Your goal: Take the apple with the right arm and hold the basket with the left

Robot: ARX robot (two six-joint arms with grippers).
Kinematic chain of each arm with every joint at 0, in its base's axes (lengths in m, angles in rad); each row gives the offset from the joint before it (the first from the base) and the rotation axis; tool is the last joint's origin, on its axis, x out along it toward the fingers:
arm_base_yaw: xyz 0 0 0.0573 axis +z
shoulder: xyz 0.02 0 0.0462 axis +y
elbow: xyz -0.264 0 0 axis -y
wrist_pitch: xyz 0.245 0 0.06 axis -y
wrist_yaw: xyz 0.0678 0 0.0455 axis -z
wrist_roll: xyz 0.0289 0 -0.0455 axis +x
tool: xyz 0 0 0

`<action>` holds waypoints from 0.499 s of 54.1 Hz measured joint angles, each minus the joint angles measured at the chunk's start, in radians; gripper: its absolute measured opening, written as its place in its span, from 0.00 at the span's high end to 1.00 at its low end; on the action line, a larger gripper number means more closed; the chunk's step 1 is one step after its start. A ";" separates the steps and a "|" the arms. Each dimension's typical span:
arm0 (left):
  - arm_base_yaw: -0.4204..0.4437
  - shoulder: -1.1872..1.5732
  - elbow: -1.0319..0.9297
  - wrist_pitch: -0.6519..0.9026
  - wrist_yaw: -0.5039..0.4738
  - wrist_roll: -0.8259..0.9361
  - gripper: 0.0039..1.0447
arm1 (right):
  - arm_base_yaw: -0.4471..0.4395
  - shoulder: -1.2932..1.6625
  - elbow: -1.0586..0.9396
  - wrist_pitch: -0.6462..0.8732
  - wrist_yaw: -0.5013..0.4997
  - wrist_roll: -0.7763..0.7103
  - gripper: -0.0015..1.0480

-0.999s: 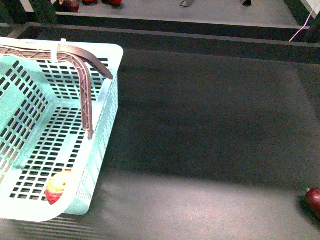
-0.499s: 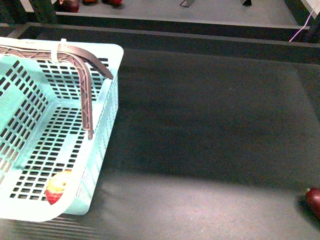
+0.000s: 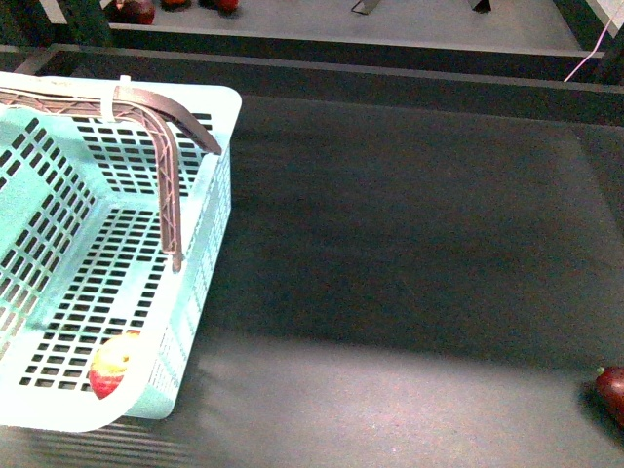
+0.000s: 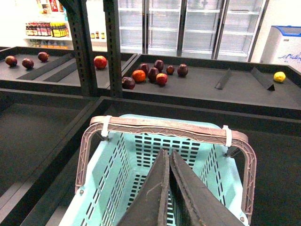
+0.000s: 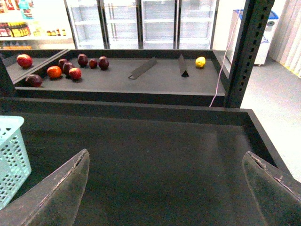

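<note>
We see the small bright red apple with its pale yellow patch (image 3: 111, 365) lying in the near corner of the slotted turquoise plastic basket (image 3: 210, 210) with its raised brown handle (image 3: 168, 146). A darker maroon fruit (image 3: 612, 390) sits well apart on the dark matte shelf surface (image 3: 409, 234). Our left gripper (image 4: 169, 162) hangs over the basket with jaws pressed together on nothing, our right gripper (image 5: 164, 162) has its jaws spread wide over bare shelf, and beyond lie a shelf of scattered red fruit (image 5: 66, 66), a yellow lemon (image 5: 201, 61) and glass-door fridges (image 4: 188, 23).

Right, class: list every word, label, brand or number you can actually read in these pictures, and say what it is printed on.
None can be read.
Bottles on the back shelf: labels too small and blurred.
Chest freezer: a blue mark on its side, illegible.
Basket and apple: no print visible.
</note>
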 joint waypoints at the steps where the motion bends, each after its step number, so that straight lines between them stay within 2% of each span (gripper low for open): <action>1: 0.000 -0.001 0.000 0.000 0.000 0.000 0.97 | 0.000 0.000 0.000 0.000 0.000 0.000 0.08; 21: 0.000 -0.002 0.000 -0.002 0.000 -0.001 0.97 | 0.000 0.000 0.000 0.000 0.000 0.000 0.08; 26: 0.000 -0.002 0.000 -0.002 0.000 0.000 0.73 | 0.000 0.000 0.000 0.000 0.000 0.000 0.08; 27: 0.000 -0.002 0.000 -0.002 0.000 0.000 0.72 | 0.000 0.000 0.000 0.000 0.000 0.000 0.08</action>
